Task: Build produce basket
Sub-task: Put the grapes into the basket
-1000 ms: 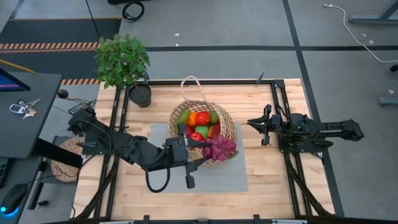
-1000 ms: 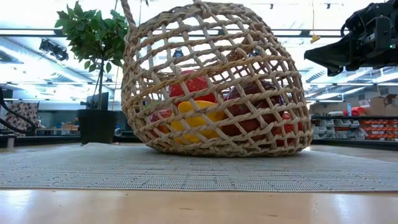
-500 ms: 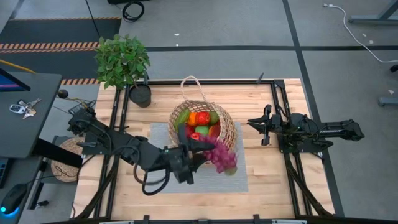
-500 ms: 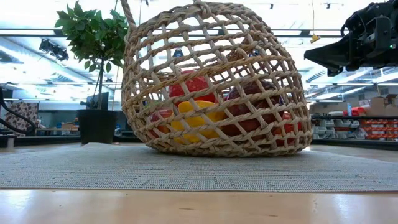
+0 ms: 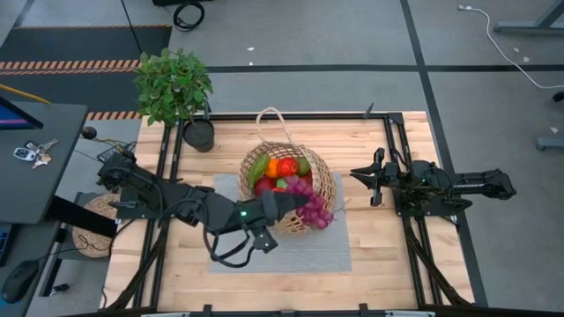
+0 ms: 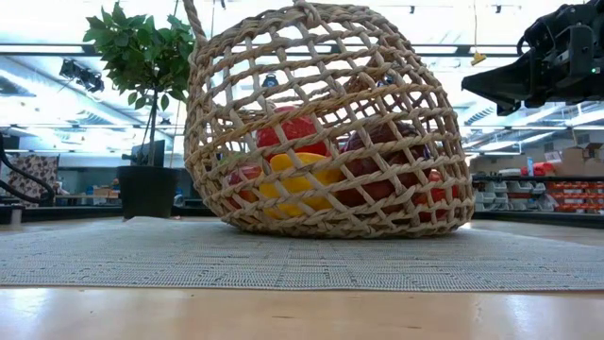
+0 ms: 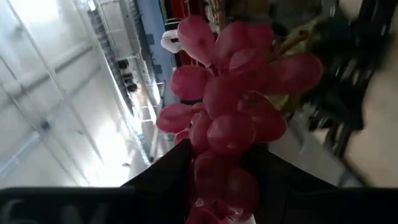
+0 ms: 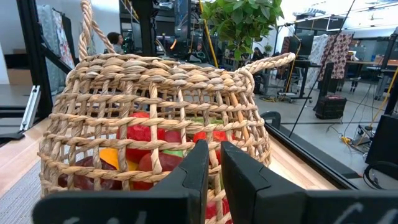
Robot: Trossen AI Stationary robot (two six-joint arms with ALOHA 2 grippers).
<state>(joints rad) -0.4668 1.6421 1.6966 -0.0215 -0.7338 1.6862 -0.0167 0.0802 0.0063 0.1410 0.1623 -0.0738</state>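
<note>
Produce (image 5: 280, 167) fills the basket (image 5: 324, 174) at the middle of my table, and the basket sits on a grey mat (image 5: 335, 249) laid over the wooden top (image 5: 405, 264). Starting at my left in the high view: a potted plant (image 5: 174, 86) stands at the far left corner, and my left arm reaches across the mat so that my left gripper (image 5: 295, 202) hangs over the basket's near rim, its fingers clamped on a bunch of purple grapes (image 5: 314, 206) that dangles over the rim. Only my left wrist view shows that grip closely: the grapes (image 7: 227, 106) fill the picture, their lower end pinched between my two dark fingers (image 7: 166, 180). From above I can pick out red, orange and green pieces in the basket; the low view adds what the top view hides, a yellow piece (image 6: 300, 179) and red ones pressed against the woven wall (image 6: 406, 113), with the basket's base flat on the mat (image 6: 283, 260). The low view shows nothing of my left gripper. Farther right, my right gripper (image 5: 359, 174) waits well apart from the basket, fingers slightly apart and holding nothing; its wrist view looks straight at the basket's side (image 8: 155, 99), the thin handle (image 8: 87, 28) rising above it and the plant's leaves (image 8: 239, 22) behind.
</note>
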